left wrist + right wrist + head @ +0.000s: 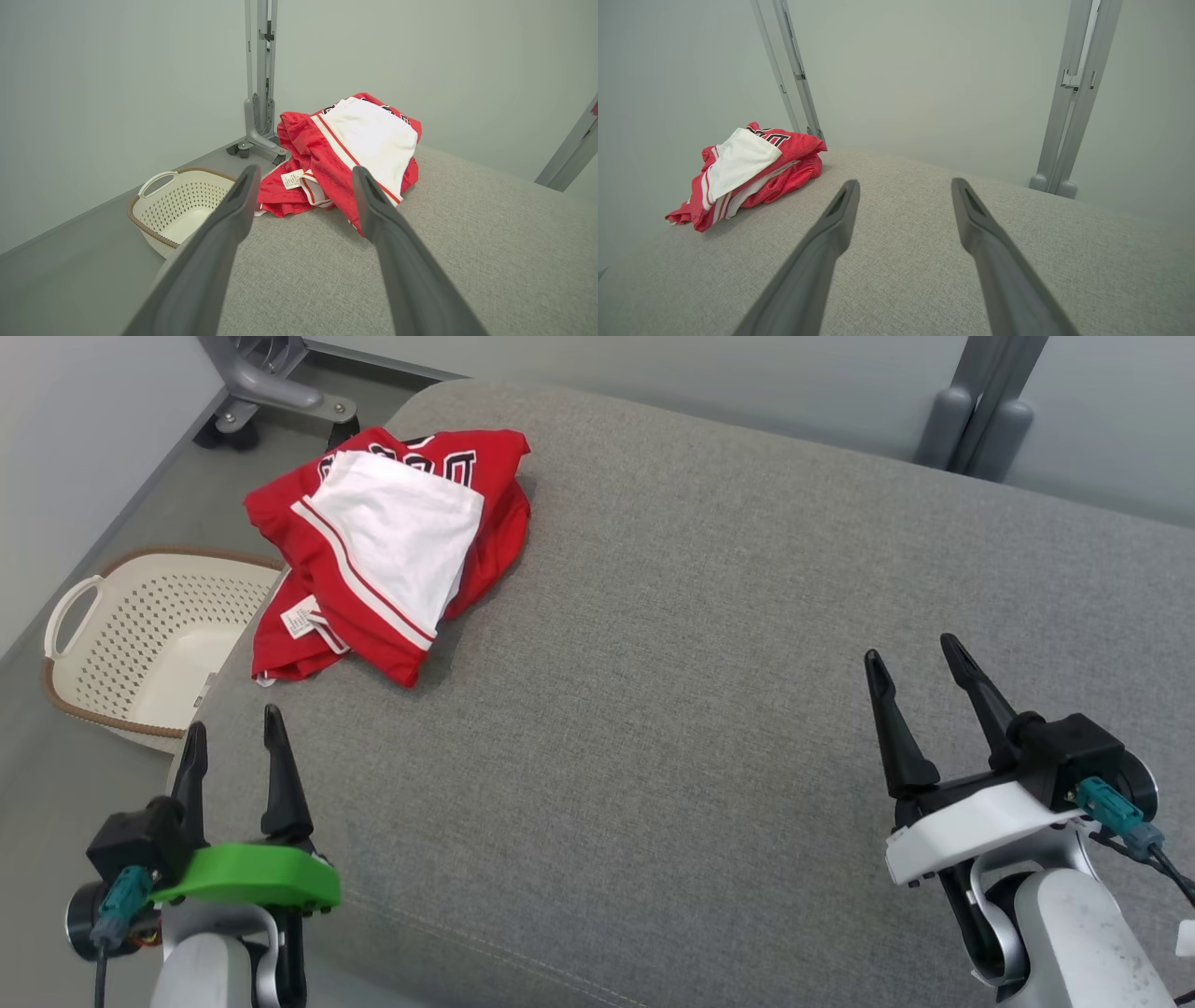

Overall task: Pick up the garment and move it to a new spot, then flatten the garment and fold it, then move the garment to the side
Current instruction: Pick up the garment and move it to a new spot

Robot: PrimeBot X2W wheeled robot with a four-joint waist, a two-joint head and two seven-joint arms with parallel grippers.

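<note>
Far left, on the floor: we are seeing a cream perforated basket point(140, 625) with a brown rim, its near right side being cut off by the edge of the grey cushion point(672, 691). Lower left: the left gripper point(234, 721) is hovering over the cushion's near left corner, its two dark fingers standing wide apart with nothing between them; its forearm is running out of the bottom edge. Moving right, the garment point(392, 541) is lying crumpled at the cushion's far left corner, well apart from both grippers. It is red with white stripes, and a white panel is folded across the top. That panel is covering most of the black lettering, so we are not making out what it spells; the print on a small label point(300, 616) at the hem is too small to read. Behind, a grey stand foot point(280, 387) is being cropped by the top edge. Lower right: the right gripper point(912, 649) is hovering over bare cushion, fingers likewise spread wide, holding nothing. Far right, a second grey upright point(976, 420) is being cropped above its base.
</note>
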